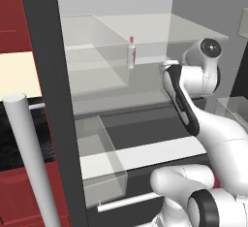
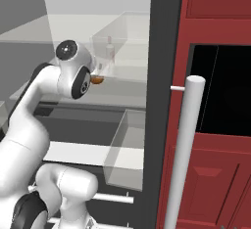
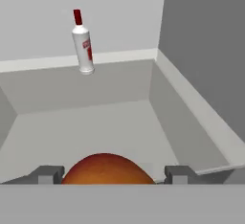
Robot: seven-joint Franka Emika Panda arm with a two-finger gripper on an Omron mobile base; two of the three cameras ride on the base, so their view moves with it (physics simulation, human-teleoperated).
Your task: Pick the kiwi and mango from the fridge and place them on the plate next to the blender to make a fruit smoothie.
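My claw (image 3: 109,175) is inside the fridge (image 1: 53,100), fingers (image 3: 47,174) on either side of the mango (image 3: 106,169), closed around it halfway open. The mango (image 2: 97,80) sits between my tips above the pale shelf. A red-capped bottle (image 3: 83,42) stands at the back.
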